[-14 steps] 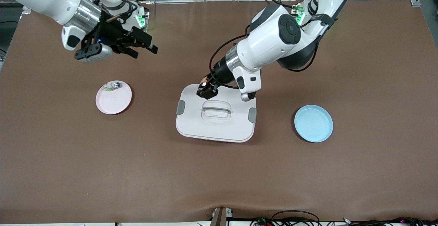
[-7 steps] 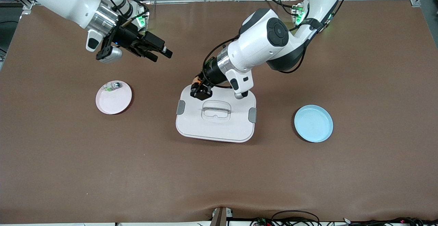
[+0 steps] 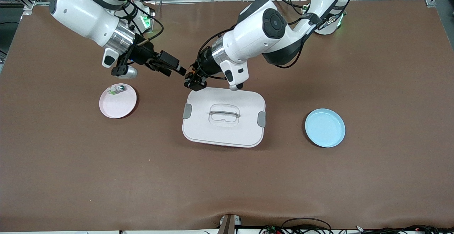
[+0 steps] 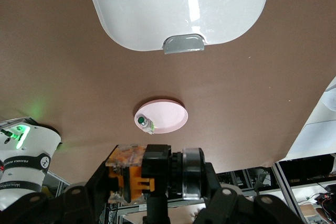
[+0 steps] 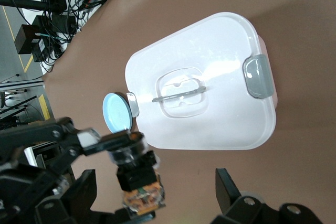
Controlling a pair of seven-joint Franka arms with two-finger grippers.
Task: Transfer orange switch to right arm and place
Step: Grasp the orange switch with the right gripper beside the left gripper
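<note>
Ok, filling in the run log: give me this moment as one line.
phase: handover | left gripper: shut on switch, above table by box | right gripper: open, beside switch | not yet passed

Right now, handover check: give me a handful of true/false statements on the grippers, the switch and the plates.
1. The left gripper is shut on the orange switch. True.
2. The right gripper already clamps the switch. False: its jaws stand open close beside the switch, with the part between the fingers in its wrist view but not gripped.
3. The blue plate holds a small part. False: it is bare; the small clear-and-green part lies on the pink plate.
4. Both grippers meet above the table, beside the white lidded container's edge that lies farther from the front camera. True.
5. The container's lid is off. False: it is on, handle up.
</note>
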